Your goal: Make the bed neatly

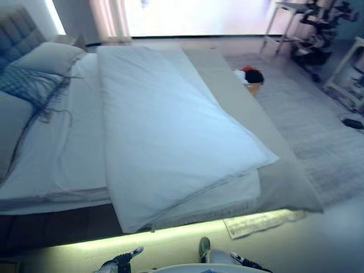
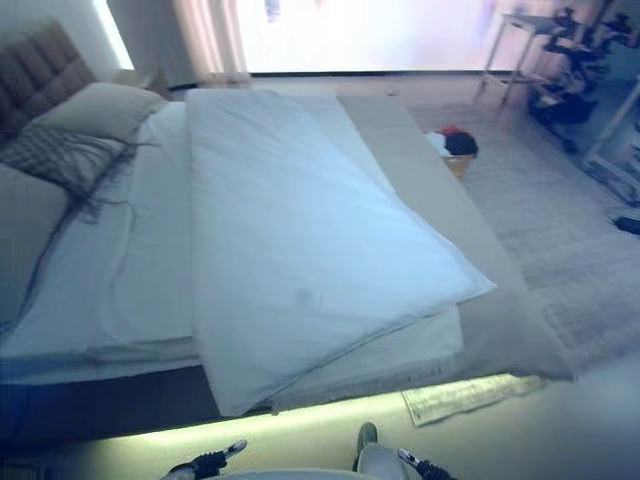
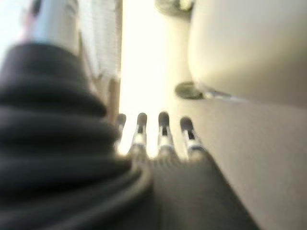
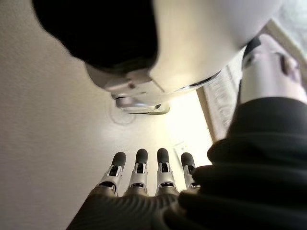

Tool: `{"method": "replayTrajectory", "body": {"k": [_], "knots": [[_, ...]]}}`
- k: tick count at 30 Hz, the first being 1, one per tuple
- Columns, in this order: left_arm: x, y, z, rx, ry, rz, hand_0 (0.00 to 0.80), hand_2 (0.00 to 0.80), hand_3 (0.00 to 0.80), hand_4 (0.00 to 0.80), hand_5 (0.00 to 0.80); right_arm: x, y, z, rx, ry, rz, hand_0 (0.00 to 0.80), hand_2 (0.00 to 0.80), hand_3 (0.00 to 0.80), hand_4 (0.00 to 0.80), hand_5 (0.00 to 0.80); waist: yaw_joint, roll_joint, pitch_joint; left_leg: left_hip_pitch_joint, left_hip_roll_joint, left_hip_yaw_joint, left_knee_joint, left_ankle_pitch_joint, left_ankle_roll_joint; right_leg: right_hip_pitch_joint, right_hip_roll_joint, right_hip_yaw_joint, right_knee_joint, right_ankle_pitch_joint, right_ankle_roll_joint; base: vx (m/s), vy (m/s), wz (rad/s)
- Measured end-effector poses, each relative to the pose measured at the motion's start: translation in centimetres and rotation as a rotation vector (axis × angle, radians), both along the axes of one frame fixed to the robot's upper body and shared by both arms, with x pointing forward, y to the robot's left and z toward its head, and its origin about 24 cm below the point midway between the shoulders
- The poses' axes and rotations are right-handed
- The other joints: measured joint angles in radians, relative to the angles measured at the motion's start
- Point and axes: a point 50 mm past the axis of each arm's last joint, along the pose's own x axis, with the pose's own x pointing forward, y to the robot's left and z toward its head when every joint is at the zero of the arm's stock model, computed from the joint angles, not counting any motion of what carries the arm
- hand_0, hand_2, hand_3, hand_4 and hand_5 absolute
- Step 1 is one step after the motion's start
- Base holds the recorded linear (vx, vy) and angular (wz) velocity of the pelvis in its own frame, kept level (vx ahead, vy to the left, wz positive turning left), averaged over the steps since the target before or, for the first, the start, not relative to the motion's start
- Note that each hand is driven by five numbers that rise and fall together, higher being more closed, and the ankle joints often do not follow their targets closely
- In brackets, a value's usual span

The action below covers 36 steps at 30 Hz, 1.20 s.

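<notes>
The bed (image 1: 287,187) lies across the view with its grey headboard (image 1: 17,31) at the left. A white duvet (image 1: 165,136) lies on it, folded into a long strip that runs slantwise from the far side to the near edge, where one corner hangs over. A white sheet (image 1: 68,153) shows to its left and a grey cover to its right. Pillows (image 1: 51,57) and a dark fringed throw (image 1: 31,85) sit by the headboard. My left hand (image 1: 122,260) and right hand (image 1: 245,263) hang low in front of the bed, both open with straight fingers (image 4: 139,172) over the floor, holding nothing.
A basket of red and black things (image 1: 249,77) stands on the grey rug (image 1: 318,131) beyond the bed. A printed mat (image 1: 261,223) lies on the floor at the bed's near right corner. Racks (image 1: 318,28) stand at the far right, a nightstand (image 1: 71,40) by the headboard.
</notes>
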Motion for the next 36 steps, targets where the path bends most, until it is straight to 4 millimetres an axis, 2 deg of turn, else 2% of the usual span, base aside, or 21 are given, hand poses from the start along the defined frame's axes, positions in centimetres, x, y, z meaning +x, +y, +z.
{"method": "replayTrajectory", "body": {"k": [1,3,8,9,11,12,13,14,16,17,18,19,21,22,23,25,26,28,32,34,36], "knots": [[-0.3,-0.1,-0.1,-0.002,0.007,-0.002,0.000,0.000,0.000,0.000,0.000,0.5,-0.3,0.1,-0.009,-0.017,0.002,0.000,0.000,0.000,0.000,0.000,0.002,0.011,-0.002,0.001,0.012,-0.004,0.010,-0.010,-0.011,0.016,0.019,-0.001,-0.018,0.006,-0.028,0.235,-0.051,0.06],[-0.6,0.0,-0.1,0.004,0.020,-0.032,0.000,0.000,0.000,0.000,0.000,1.2,-0.3,0.3,-0.011,-0.051,0.006,0.000,0.000,0.000,0.000,0.000,0.017,0.022,-0.006,0.014,0.041,-0.003,0.020,-0.023,-0.029,0.045,0.055,-0.008,-0.058,0.020,-0.056,0.196,-0.046,-0.05],[-0.7,-0.1,-0.1,0.003,0.023,-0.033,0.000,0.000,0.000,0.000,0.000,2.7,0.0,0.6,0.008,-0.110,0.023,0.000,0.000,0.000,0.000,0.000,0.020,0.029,-0.010,0.030,0.068,0.023,0.037,-0.035,-0.046,0.096,0.087,-0.020,-0.112,0.026,-0.069,0.115,-0.027,0.00],[-0.9,0.2,-0.1,0.013,0.029,-0.027,0.000,0.000,0.000,0.000,0.000,2.9,0.3,0.6,0.028,-0.118,0.026,0.000,0.000,0.000,0.000,0.000,0.022,0.025,-0.004,0.001,0.069,0.013,0.103,-0.052,-0.064,0.099,0.087,-0.025,-0.123,0.018,-0.076,0.004,0.025,0.11],[-0.3,1.3,0.2,0.048,0.007,-0.026,0.000,0.000,0.000,0.000,0.000,3.2,1.3,0.4,0.082,-0.130,0.028,0.000,0.000,0.000,0.000,0.000,0.043,-0.025,0.010,-0.140,0.039,-0.017,0.388,-0.052,-0.080,0.118,0.039,-0.019,-0.157,0.018,-0.077,-0.022,0.126,-0.05],[0.0,1.4,0.3,0.056,-0.005,-0.026,0.000,0.000,0.000,0.000,0.000,3.2,1.2,0.5,0.092,-0.135,0.016,0.000,0.000,0.000,0.000,0.000,0.044,-0.045,0.015,-0.216,0.042,-0.037,0.495,-0.053,-0.093,0.122,0.020,-0.017,-0.159,0.024,-0.086,-0.113,0.194,-0.22],[-0.2,1.3,0.2,0.054,-0.003,-0.025,0.000,0.000,0.000,0.000,0.000,3.4,0.9,0.6,0.096,-0.142,-0.005,0.000,0.000,0.000,0.000,0.000,0.050,-0.033,0.016,-0.236,0.058,-0.034,0.467,-0.054,-0.094,0.106,0.016,-0.033,-0.150,0.026,-0.087,-0.202,0.202,-0.21],[-0.1,0.6,0.1,0.038,-0.003,-0.027,0.000,0.000,0.000,0.000,0.000,4.1,0.4,0.8,0.102,-0.165,-0.030,0.000,0.000,0.000,0.000,0.000,0.043,-0.002,0.026,-0.261,0.089,-0.035,0.412,-0.049,-0.093,0.087,0.018,-0.065,-0.129,0.031,-0.085,-0.262,0.200,-0.32],[0.8,0.1,0.2,0.030,-0.022,-0.051,0.000,0.000,0.000,0.000,0.000,6.3,0.2,1.5,0.129,-0.229,-0.048,0.000,0.000,0.000,0.000,0.000,0.044,0.032,0.044,-0.323,0.131,-0.006,0.331,-0.036,-0.065,-0.004,0.019,-0.111,-0.069,0.031,-0.083,-0.229,0.128,-0.55],[1.6,0.1,0.3,0.029,-0.039,-0.057,0.000,0.000,0.000,0.000,0.000,7.5,0.3,1.9,0.137,-0.265,-0.045,0.000,0.000,0.000,0.000,0.000,0.044,0.038,0.052,-0.363,0.128,-0.006,0.321,-0.027,-0.052,-0.048,0.017,-0.114,-0.040,0.033,-0.080,-0.263,0.083,-0.54],[2.6,0.0,0.5,0.032,-0.063,-0.083,0.000,0.000,0.000,0.000,0.000,8.6,0.5,2.2,0.145,-0.298,-0.053,0.000,0.000,0.000,0.000,0.000,0.045,0.050,0.075,-0.377,0.122,-0.025,0.298,-0.003,-0.069,-0.075,0.016,-0.112,-0.010,0.039,-0.072,-0.225,0.069,-0.19],[4.0,0.2,0.9,0.044,-0.096,-0.112,0.000,0.000,0.000,0.000,0.000,9.0,1.0,2.3,0.161,-0.312,-0.069,0.000,0.000,0.000,0.000,0.000,0.038,0.024,0.098,-0.398,0.110,-0.019,0.287,0.005,-0.056,-0.107,-0.004,-0.109,0.012,0.037,-0.060,-0.233,0.085,0.22],[8.3,0.4,2.5,0.065,-0.218,-0.150,0.000,0.000,0.000,0.000,0.000,10.0,1.2,2.6,0.159,-0.327,-0.087,0.000,0.000,0.000,0.000,0.000,0.041,-0.013,0.131,-0.457,0.087,-0.011,0.244,0.015,-0.044,-0.184,-0.036,-0.107,0.033,-0.001,-0.005,-0.191,0.067,0.64],[9.6,0.3,3.0,0.061,-0.258,-0.152,0.000,0.000,0.000,0.000,0.000,11.2,1.2,3.1,0.161,-0.357,-0.090,0.000,0.000,0.000,0.000,0.000,0.040,-0.027,0.157,-0.479,0.075,-0.006,0.230,0.025,-0.032,-0.213,-0.051,-0.104,0.042,-0.003,-0.002,-0.148,0.038,0.68],[11.3,-0.2,3.7,0.049,-0.309,-0.150,0.000,0.000,0.000,0.000,0.000,12.7,1.1,3.8,0.166,-0.397,-0.094,0.000,0.000,0.000,0.000,0.000,0.040,-0.024,0.190,-0.497,0.070,-0.003,0.229,0.050,-0.020,-0.227,-0.055,-0.097,0.048,-0.003,-0.001,-0.158,0.020,0.38],[12.7,-0.5,4.4,0.034,-0.357,-0.131,0.000,0.000,0.000,0.000,0.000,15.8,1.4,5.4,0.184,-0.479,-0.095,0.000,0.000,0.000,0.000,0.000,0.046,-0.009,0.241,-0.520,0.068,-0.003,0.227,0.063,-0.018,-0.248,-0.054,-0.079,0.043,-0.006,0.016,-0.167,0.000,0.05],[13.3,-0.5,4.8,0.035,-0.373,-0.124,0.000,0.000,0.000,0.000,0.000,17.4,1.5,6.3,0.196,-0.516,-0.095,0.000,0.000,0.000,0.000,0.000,0.045,0.006,0.258,-0.546,0.072,-0.002,0.230,0.070,-0.011,-0.273,-0.054,-0.072,0.082,-0.014,0.018,-0.128,-0.017,0.15],[14.8,-0.1,5.7,0.044,-0.415,-0.100,0.000,0.000,0.000,0.000,0.000,19.6,1.7,7.8,0.217,-0.568,-0.106,0.000,0.000,0.000,0.000,0.000,0.048,0.005,0.288,-0.587,0.065,0.012,0.231,0.075,-0.015,-0.326,-0.068,-0.048,0.139,-0.024,0.006,-0.081,-0.024,0.29],[15.3,-0.2,6.0,0.030,-0.431,-0.066,0.000,0.000,0.000,0.000,0.000,23.8,1.6,11.5,0.286,-0.695,-0.147,0.000,0.000,0.000,0.000,0.000,0.044,0.025,0.344,-0.616,0.077,0.016,0.261,0.093,-0.020,-0.355,-0.058,-0.045,0.158,-0.015,-0.022,-0.075,-0.016,-0.09],[16.4,-0.6,6.7,0.007,-0.474,-0.043,0.000,0.000,0.000,0.000,0.000,24.9,0.4,12.9,0.299,-0.732,-0.165,0.000,0.000,0.000,0.000,0.000,0.045,0.027,0.360,-0.662,0.080,0.010,0.311,0.093,-0.019,-0.396,-0.061,-0.041,0.205,-0.031,-0.026,-0.063,0.001,-0.09],[18.5,-1.0,8.2,-0.014,-0.550,-0.037,0.000,0.000,0.000,0.000,0.000,25.6,-1.2,14.2,0.292,-0.767,-0.194,0.000,0.000,0.000,0.000,0.000,0.045,0.018,0.386,-0.702,0.067,0.005,0.348,0.091,-0.016,-0.445,-0.083,-0.038,0.267,-0.051,-0.022,-0.039,-0.010,0.16]]}}
